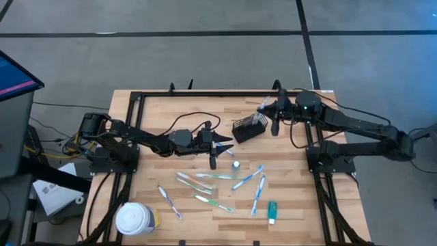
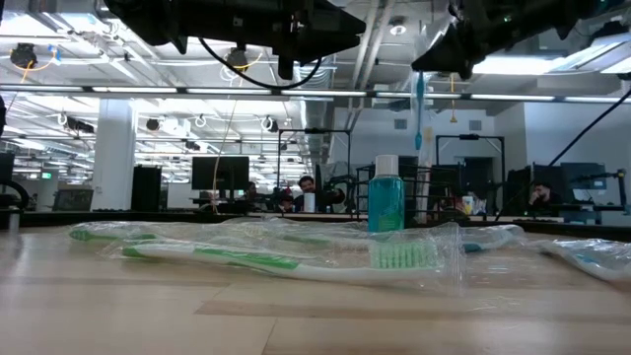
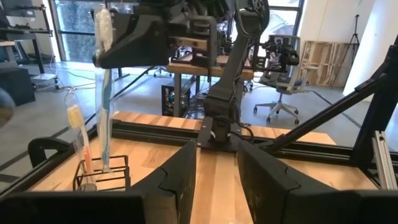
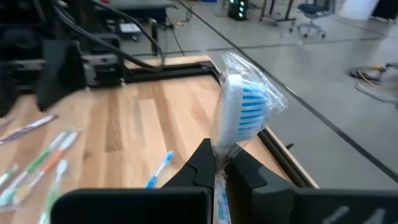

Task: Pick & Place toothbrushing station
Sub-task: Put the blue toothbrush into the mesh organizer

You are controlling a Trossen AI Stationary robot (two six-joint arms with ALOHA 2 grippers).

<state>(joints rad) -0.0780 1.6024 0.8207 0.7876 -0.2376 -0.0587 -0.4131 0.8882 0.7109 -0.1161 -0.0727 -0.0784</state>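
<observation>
1. Right tool has its fingers closed on a wrapped blue toothbrush and holds it upright, head upward, over the black wire caddy.
2. Seen from the left wrist, the lower end of this blue toothbrush reaches into the caddy, beside 1 pale toothbrush with an orange handle that already stands inside.
3. On the high view the caddy stands at the far middle part of the table, just beside the right tool.
4. Left tool is near the centre of the table, its fingers part open with nothing between them, and it points toward the caddy.
5. Several wrapped toothbrushes lie flat and scattered on the near half of the table, well apart from the caddy.
6. One small teal tube lies near the front right part.
7. One round tub with white lid stands at the front left corner.
</observation>
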